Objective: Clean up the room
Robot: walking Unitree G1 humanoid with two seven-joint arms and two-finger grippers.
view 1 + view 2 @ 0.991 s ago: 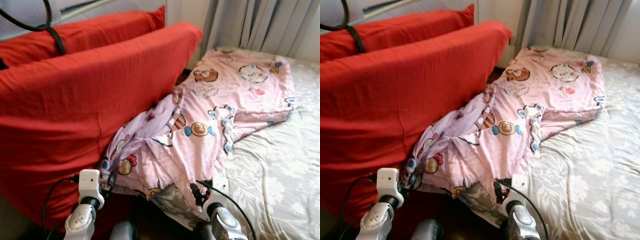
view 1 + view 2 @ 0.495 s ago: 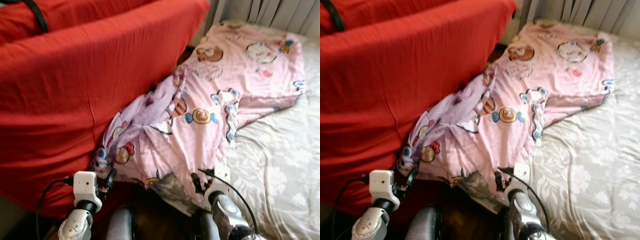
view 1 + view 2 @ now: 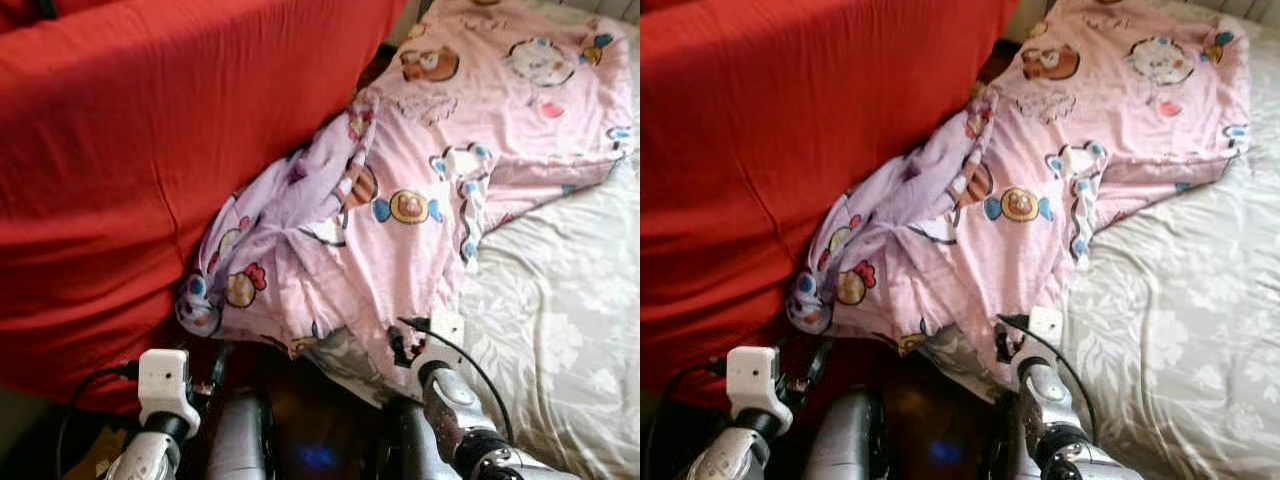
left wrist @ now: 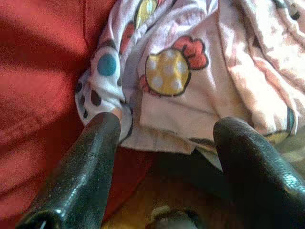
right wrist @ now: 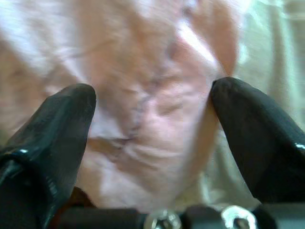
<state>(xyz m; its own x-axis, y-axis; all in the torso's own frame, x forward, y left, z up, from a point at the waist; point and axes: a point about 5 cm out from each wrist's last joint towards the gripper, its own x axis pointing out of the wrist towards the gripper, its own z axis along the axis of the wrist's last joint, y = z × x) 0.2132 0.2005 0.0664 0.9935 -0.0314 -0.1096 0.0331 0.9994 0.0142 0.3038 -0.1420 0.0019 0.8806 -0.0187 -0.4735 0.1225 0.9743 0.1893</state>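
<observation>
- Left tool: fingers spread wide, holding nothing, just short of the pink blanket's hanging corner; red cushion beside it.
- Right tool: fingers wide apart, blanket bunched between them, contact unclear in the blur.
- Bed sheet beyond; floor below too dark to read.

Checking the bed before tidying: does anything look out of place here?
Yes. The pink blanket lies crumpled and askew, bunched against the red mattress and sliding off the bed's edge. Both the left gripper and right gripper are open at its hanging edge.
</observation>
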